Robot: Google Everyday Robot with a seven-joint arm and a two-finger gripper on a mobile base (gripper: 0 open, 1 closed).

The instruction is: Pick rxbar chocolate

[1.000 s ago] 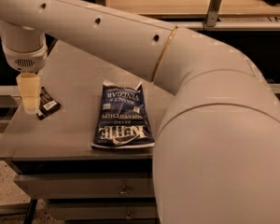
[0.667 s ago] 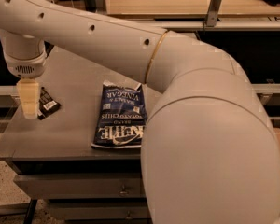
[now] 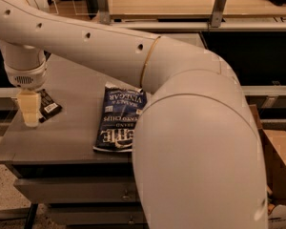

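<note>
One arm takes up most of the view, doesn't it?

— Yes. The white robot arm (image 3: 195,128) bulks large at the near right, then reaches left across the scene and turns down over the left end of the grey table (image 3: 71,137).

And on the table?

— The biggest thing is a blue chip bag (image 3: 121,118), lying flat near the middle, its near right corner hidden behind the arm. To the far right, off the table, there's a cardboard box (image 3: 279,161).

Where is the gripper?

— The cream-coloured gripper (image 3: 30,122) hangs straight down from the wrist at the table's left side, its tip low over the surface. Whether the claw is spread or pressed together I cannot tell; from here it reads as one pale block.

And the rxbar chocolate?

— The smallest of the lot. The rxbar chocolate (image 3: 51,107) lies flat and skewed on the table, just right of the gripper and a little farther back, well to the left of the chip bag. The gripper covers its left edge, and whether the two touch I cannot tell.
</note>
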